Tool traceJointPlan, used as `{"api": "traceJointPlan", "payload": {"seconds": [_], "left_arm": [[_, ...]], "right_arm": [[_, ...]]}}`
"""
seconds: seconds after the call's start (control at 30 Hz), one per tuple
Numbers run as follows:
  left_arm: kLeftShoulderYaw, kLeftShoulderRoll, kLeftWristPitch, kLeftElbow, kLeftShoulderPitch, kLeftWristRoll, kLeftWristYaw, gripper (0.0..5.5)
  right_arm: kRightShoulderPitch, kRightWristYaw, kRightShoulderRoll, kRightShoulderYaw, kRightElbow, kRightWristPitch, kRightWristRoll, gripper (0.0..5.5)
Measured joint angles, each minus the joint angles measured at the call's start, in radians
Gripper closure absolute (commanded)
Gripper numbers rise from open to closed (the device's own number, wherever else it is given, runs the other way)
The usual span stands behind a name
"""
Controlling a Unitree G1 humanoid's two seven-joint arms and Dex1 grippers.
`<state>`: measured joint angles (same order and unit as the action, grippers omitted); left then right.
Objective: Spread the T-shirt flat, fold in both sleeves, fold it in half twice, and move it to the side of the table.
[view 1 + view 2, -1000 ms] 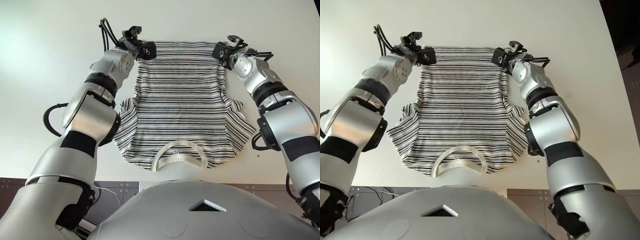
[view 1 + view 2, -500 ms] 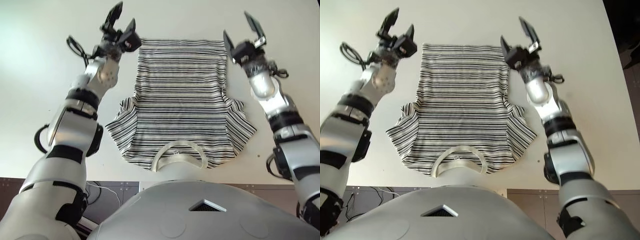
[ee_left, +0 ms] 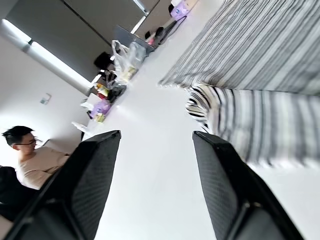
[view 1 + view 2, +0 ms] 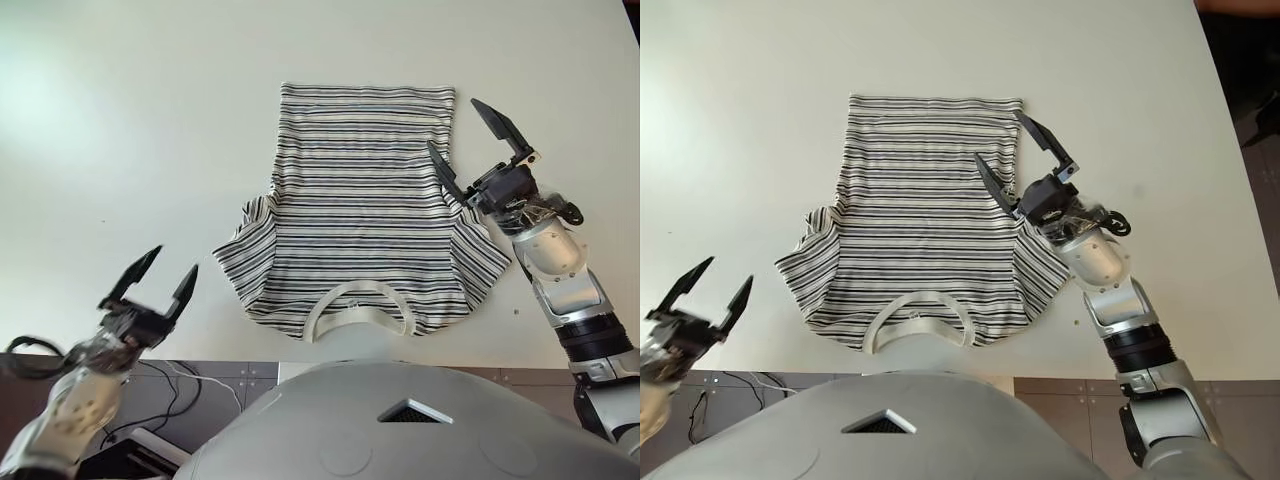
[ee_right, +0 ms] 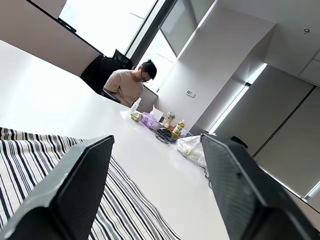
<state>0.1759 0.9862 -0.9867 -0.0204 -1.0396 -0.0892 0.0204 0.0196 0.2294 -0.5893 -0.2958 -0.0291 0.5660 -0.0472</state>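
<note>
Two grippers stand with fingers spread wide and nothing between them: the left gripper [image 4: 175,260] hangs by the near edge of the white table [image 4: 120,120], its fingertips close to the left-hand sleeve [image 4: 245,235]. The right gripper [image 4: 452,123] hovers at the shirt's right side, near where the right-hand sleeve [image 4: 485,245] joins the body. The striped T-shirt [image 4: 362,200] lies spread mid-table, hem toward the far side and pale collar [image 4: 360,300] at the near edge, with both short sleeves rumpled and angled outward.
</note>
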Motion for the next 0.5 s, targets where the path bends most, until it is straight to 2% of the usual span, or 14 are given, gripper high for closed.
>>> {"api": "traceJointPlan", "payload": {"seconds": [0.07, 0.2, 0.33, 0.5], "left_arm": [[0.055, 0.033, 0.019, 0.037, -0.135, -0.005, 0.116, 2.84], [0.148, 0.031, 0.077, 0.071, -0.178, -0.056, 0.233, 2.84], [0.151, 0.005, 0.189, 0.138, -0.022, -0.24, 0.278, 2.84], [0.096, -0.043, 0.298, 0.175, 0.206, -0.473, 0.271, 2.84]], "right_arm": [[0.0, 0.028, 0.007, 0.01, -0.016, -0.038, 0.001, 2.3], [-0.002, 0.05, 0.032, 0.037, -0.019, -0.066, 0.025, 2.3], [-0.018, 0.058, 0.05, 0.053, -0.047, -0.07, 0.064, 2.3], [-0.055, 0.063, 0.058, 0.094, -0.058, -0.07, 0.094, 2.3]]}}
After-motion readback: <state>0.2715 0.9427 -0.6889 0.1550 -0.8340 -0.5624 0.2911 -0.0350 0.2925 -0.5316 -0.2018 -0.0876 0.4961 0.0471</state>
